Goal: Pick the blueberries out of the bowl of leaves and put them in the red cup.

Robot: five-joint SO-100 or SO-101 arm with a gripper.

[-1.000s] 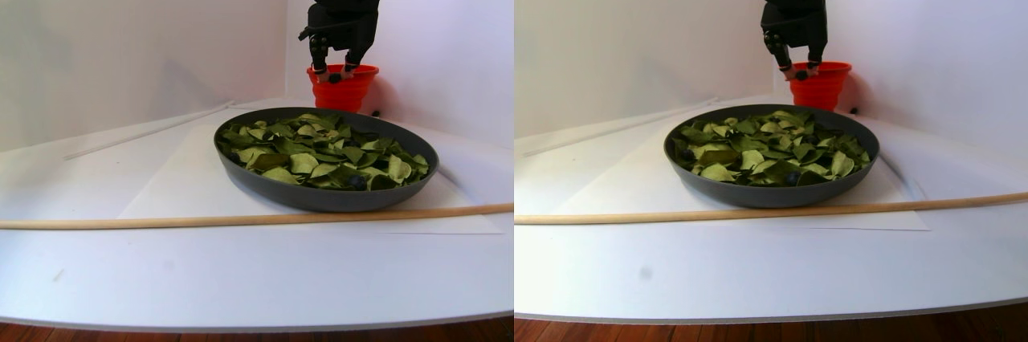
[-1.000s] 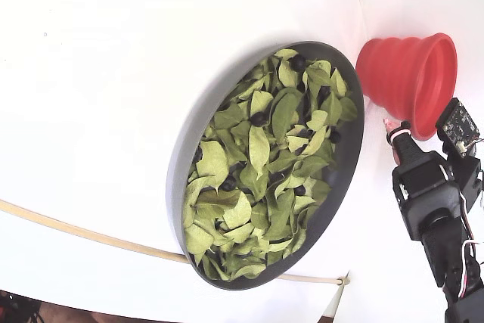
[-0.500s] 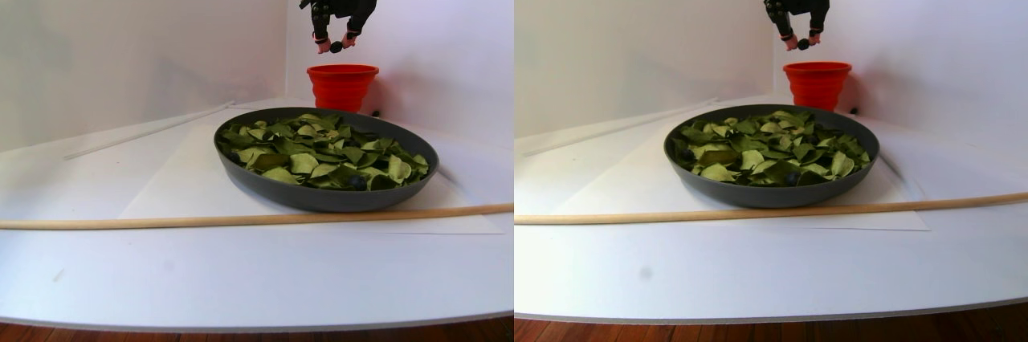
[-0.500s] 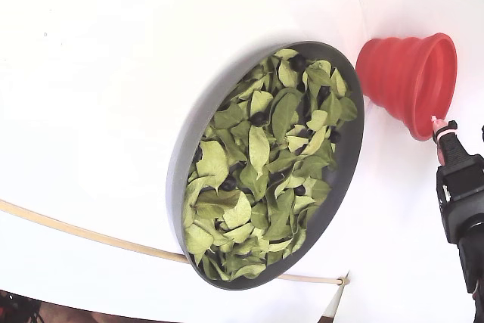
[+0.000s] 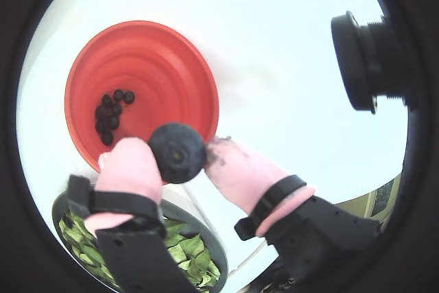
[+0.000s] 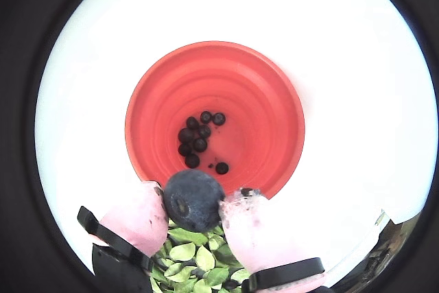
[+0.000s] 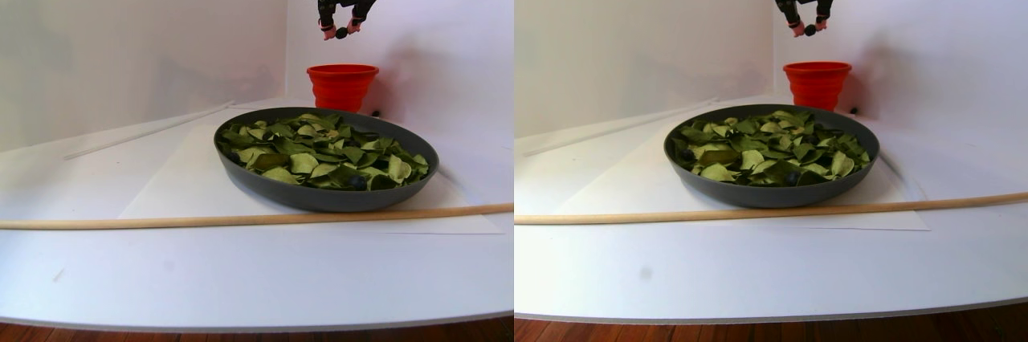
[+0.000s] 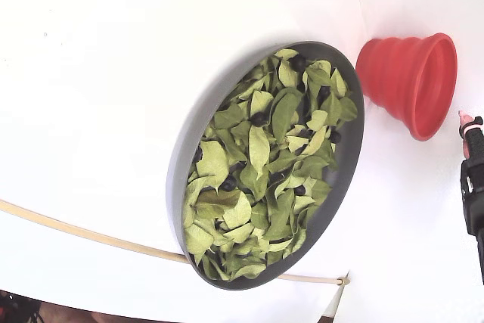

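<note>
My gripper (image 5: 175, 157) is shut on one dark blueberry (image 5: 180, 143) between its pink fingertips (image 5: 130, 162), held above the near rim of the red cup (image 5: 158, 60). Several blueberries (image 6: 197, 136) lie at the bottom of the red cup (image 6: 260, 101). In the stereo pair view the gripper (image 7: 341, 33) hangs well above the cup (image 7: 342, 85), behind the dark grey bowl (image 7: 321, 196) full of green leaves (image 7: 321, 149). In the fixed view a few blueberries (image 8: 259, 119) show among the leaves (image 8: 257, 156) in the bowl (image 8: 189, 138).
A thin wooden stick (image 7: 241, 219) lies across the white table in front of the bowl. White walls stand close behind the cup. A black camera lens (image 5: 360, 60) sticks in at the upper right of a wrist view. A small dark speck (image 7: 374, 112) lies beside the cup.
</note>
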